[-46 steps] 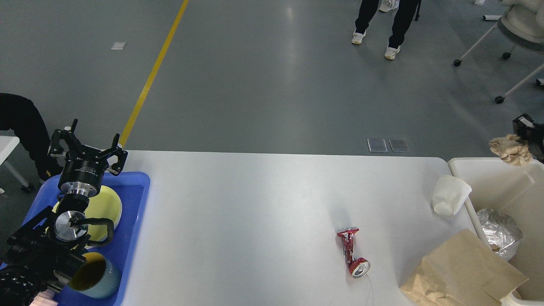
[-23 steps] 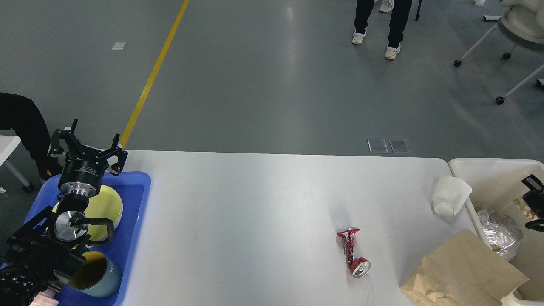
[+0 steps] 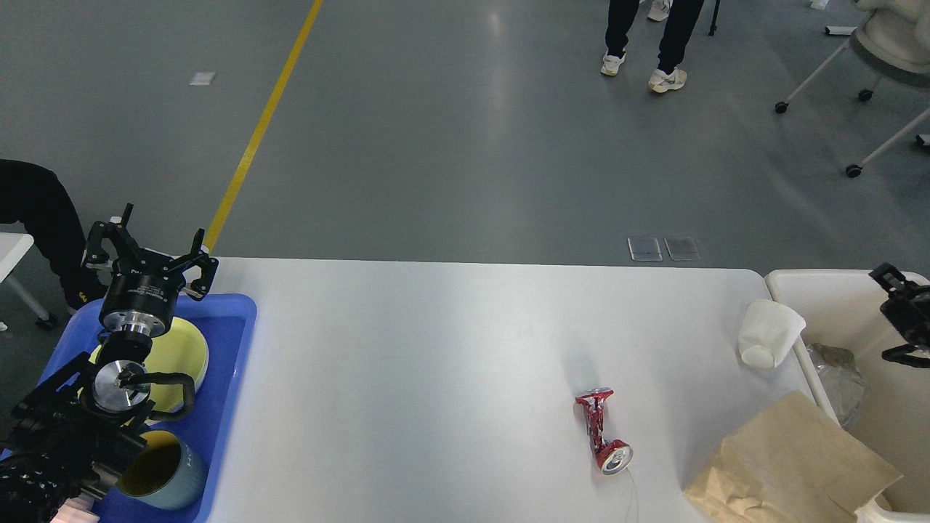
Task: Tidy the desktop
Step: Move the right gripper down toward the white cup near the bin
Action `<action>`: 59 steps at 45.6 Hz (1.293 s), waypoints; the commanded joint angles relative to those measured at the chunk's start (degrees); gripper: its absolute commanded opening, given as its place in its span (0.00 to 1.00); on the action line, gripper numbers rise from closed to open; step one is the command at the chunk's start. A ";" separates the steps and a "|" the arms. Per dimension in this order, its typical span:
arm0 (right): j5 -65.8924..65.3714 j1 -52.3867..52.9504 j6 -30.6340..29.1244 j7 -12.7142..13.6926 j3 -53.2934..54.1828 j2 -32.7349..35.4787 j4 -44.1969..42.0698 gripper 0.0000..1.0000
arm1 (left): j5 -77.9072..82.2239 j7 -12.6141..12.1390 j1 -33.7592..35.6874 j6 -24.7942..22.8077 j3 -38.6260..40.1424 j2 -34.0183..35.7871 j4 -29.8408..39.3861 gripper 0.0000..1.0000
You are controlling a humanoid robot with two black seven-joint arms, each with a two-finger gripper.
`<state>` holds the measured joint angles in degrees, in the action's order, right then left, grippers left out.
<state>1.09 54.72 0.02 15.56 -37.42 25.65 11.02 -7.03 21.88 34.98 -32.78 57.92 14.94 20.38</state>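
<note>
The white-grey desktop (image 3: 436, 349) holds a crushed red can (image 3: 603, 432), a white paper cup (image 3: 769, 334) lying on its side near the right edge, and a brown paper bag (image 3: 792, 465) at the front right corner. My left gripper (image 3: 149, 245) is open and empty, held above the far end of the blue tray (image 3: 229, 378). My right gripper (image 3: 895, 314) is at the right edge of the view, over the off-white bin (image 3: 821, 280). Its fingers are spread and nothing is between them.
The blue tray holds a yellow plate (image 3: 182, 356) and a teal mug (image 3: 160, 472). Crumpled foil (image 3: 835, 370) lies in the bin. A person's legs (image 3: 654, 43) and a wheeled chair (image 3: 857, 65) are on the floor beyond the table.
One second ago my right gripper held a crumpled brown paper above the bin. It dipped into the bin and now sits a little higher without the paper. The left arm has not moved.
</note>
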 commanded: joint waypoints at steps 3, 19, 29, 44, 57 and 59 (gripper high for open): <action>-0.73 7.58 -0.19 0.26 -0.64 -0.95 8.13 1.00 | 0.00 0.00 0.00 0.00 0.00 0.00 0.01 0.97; -1.35 34.04 -5.36 -0.18 -20.15 -0.51 46.27 1.00 | 0.00 0.00 0.00 0.00 0.00 0.00 0.01 0.97; -0.47 42.04 -23.20 -0.18 -21.11 -2.44 48.74 1.00 | 0.00 0.00 0.00 0.00 0.00 0.00 -0.08 0.97; -0.38 59.26 -35.43 -0.18 -26.65 -3.77 55.69 1.00 | 0.00 0.00 0.00 0.00 0.00 0.00 0.01 0.97; -0.38 49.63 -28.43 -0.09 -26.48 -3.24 50.26 1.00 | 0.00 0.00 0.00 0.00 0.00 0.00 -0.08 0.97; -0.30 44.45 -24.64 -0.09 -26.22 -3.24 46.74 1.00 | 0.00 0.00 0.00 0.00 0.00 0.00 0.01 0.97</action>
<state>0.73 110.13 -32.26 15.45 -64.44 22.32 64.16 -7.03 21.88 34.98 -32.78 57.92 14.94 20.37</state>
